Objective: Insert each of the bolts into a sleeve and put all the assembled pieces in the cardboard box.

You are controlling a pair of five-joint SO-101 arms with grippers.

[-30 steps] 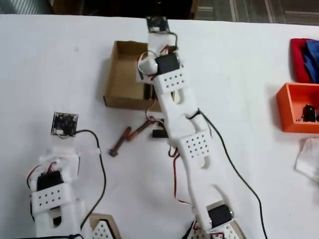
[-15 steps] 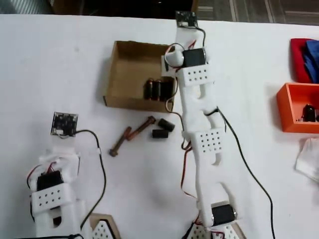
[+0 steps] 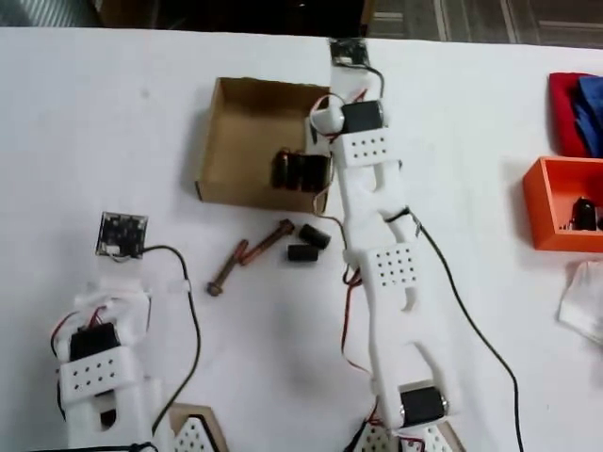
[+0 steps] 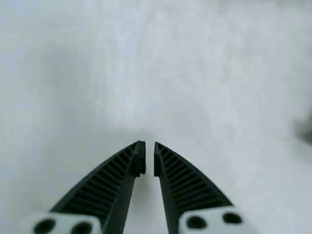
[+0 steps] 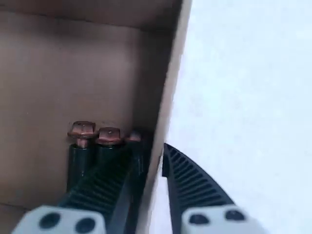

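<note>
The cardboard box sits at the back middle of the white table. Three assembled pieces lie side by side against its right wall, copper bolt heads sticking out of black sleeves. Two loose copper bolts lie in front of the box, with two empty black sleeves beside them. My right gripper is slightly open astride the box's right wall, one finger inside next to the pieces. My left gripper is slightly open over bare table at the front left.
An orange bin with a dark item stands at the right edge, red and blue cloth behind it and a white wad in front. The right arm stretches from the front middle to the box.
The right arm swung from over the box to its right wall, uncovering the three pieces inside, then shifted slightly to the front. The left arm has stayed still.
</note>
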